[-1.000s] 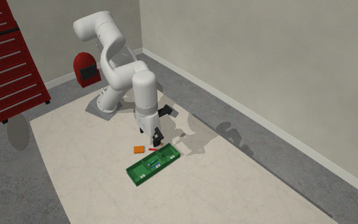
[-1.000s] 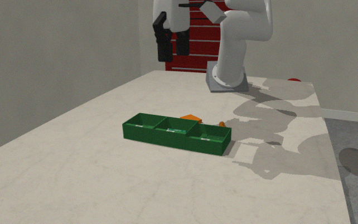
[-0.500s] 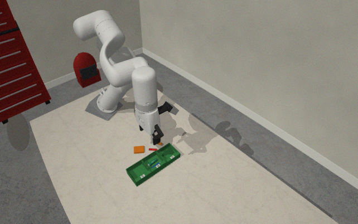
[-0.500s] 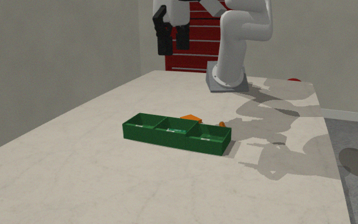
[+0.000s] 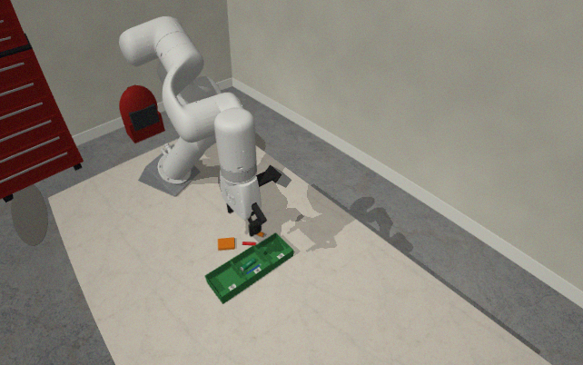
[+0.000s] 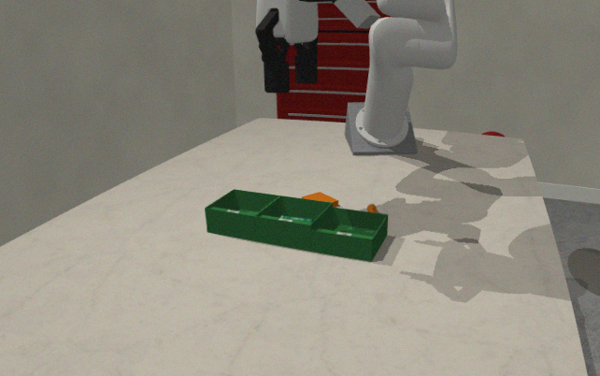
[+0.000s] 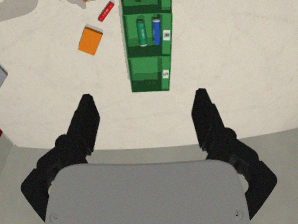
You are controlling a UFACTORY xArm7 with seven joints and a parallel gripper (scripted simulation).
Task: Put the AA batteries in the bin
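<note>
A green tray of three bins (image 5: 249, 267) lies on the table; it also shows in the exterior view (image 6: 296, 224) and the wrist view (image 7: 147, 26). Its middle bin holds a green battery (image 7: 141, 31) and a blue battery (image 7: 156, 30) side by side; they show in the top view too, green (image 5: 248, 263) and blue (image 5: 253, 268). The bin labels are too small to read. My gripper (image 7: 144, 103) (image 6: 285, 61) is open and empty, high above the tray.
An orange flat block (image 5: 226, 243) lies on the table left of the tray, also in the wrist view (image 7: 89, 39). The arm's base (image 6: 380, 136) stands at the table's far end. A red tool cabinet (image 5: 27, 104) stands off the table.
</note>
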